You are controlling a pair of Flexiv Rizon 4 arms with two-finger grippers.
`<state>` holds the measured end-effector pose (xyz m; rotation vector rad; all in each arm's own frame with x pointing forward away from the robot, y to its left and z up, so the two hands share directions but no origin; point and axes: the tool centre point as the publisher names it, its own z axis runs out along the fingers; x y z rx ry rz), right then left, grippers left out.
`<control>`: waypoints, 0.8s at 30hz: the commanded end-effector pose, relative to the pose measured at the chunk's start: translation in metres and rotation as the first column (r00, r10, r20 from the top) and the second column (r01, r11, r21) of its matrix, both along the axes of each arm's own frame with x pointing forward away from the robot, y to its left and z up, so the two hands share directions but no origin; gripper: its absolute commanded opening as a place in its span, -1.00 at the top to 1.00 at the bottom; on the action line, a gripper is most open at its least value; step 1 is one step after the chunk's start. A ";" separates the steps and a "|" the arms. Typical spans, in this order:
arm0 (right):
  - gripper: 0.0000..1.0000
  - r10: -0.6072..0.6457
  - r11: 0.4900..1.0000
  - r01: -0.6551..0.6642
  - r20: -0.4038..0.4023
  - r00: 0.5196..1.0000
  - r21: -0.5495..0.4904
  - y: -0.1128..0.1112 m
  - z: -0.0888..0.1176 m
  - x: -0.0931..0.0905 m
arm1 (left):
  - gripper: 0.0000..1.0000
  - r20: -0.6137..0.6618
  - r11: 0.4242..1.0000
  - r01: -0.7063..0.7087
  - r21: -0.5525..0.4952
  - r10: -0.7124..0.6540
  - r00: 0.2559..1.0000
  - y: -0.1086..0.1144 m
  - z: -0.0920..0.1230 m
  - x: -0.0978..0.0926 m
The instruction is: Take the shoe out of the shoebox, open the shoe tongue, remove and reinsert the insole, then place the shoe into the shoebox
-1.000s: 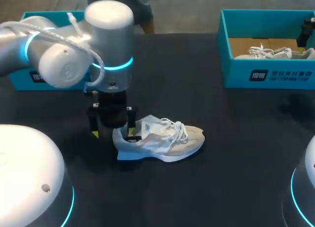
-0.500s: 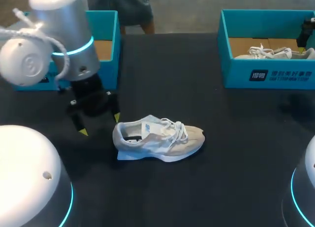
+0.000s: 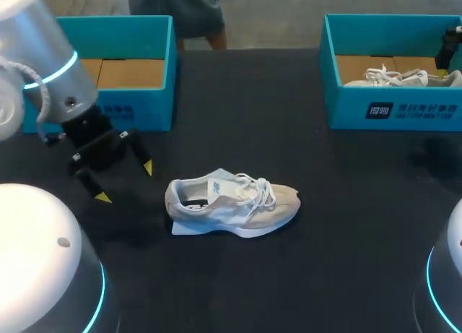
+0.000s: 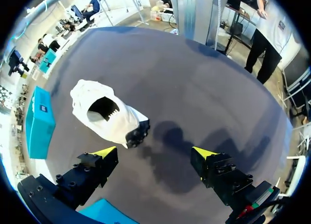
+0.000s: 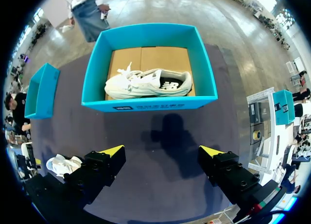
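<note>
So the white and grey mesh sneaker (image 3: pixel 231 206) is sitting upright on its sole out on the black tabletop (image 3: pixel 303 275), roughly in the middle, with both boxes well away from it. Its toe faces my right side and its heel faces my left gripper (image 3: pixel 124 181). That gripper hangs just off the heel end with nothing in it, and its yellow-tipped fingers are spread wide. From the left wrist cam the gripper (image 4: pixel 154 152) has the sneaker (image 4: pixel 109 114) a bit ahead of one finger, not between them, and you can look straight down into the dark opening.

The teal cardboard shoebox (image 3: pixel 133 109) on my left is behind that gripper, brown floor showing. The other teal cardboard shoebox (image 3: pixel 393 109) is at the far right with a second white lace-up shoe (image 3: pixel 401 76) lying inside.

The right gripper (image 5: pixel 162 150) hovers on the near side of that box (image 5: pixel 146 106), fingers wide apart, holding nothing, with the boxed shoe (image 5: pixel 148 84) ahead of it.
</note>
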<state>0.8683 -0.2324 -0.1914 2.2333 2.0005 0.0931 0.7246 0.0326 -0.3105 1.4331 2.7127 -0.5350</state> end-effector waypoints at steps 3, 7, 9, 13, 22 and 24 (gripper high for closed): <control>-1.00 -0.001 1.000 0.001 0.001 1.000 0.000 0.000 0.000 -0.001 | -1.00 0.049 0.997 -0.023 -0.072 0.027 0.998 0.003 -0.001 -0.004; -1.00 -0.001 1.000 0.001 0.001 1.000 0.000 0.000 0.000 -0.001 | -1.00 0.049 0.997 -0.023 -0.072 0.027 0.998 0.003 -0.001 -0.004; -1.00 -0.001 1.000 0.001 0.001 1.000 0.000 0.000 0.000 -0.001 | -1.00 0.049 0.997 -0.023 -0.072 0.027 0.998 0.003 -0.001 -0.004; -1.00 -0.001 1.000 0.001 0.001 1.000 0.000 0.000 0.000 -0.001 | -1.00 0.049 0.997 -0.023 -0.072 0.027 0.998 0.003 -0.001 -0.004; -1.00 -0.001 1.000 0.001 0.001 1.000 0.000 0.000 0.000 -0.001 | -1.00 -0.127 0.977 -0.152 -0.151 0.134 0.983 -0.001 -0.003 -0.010; -1.00 -0.001 1.000 0.001 0.001 1.000 0.000 0.000 0.000 -0.001 | -1.00 -0.155 0.966 -0.195 -0.168 0.170 0.973 0.000 -0.004 -0.009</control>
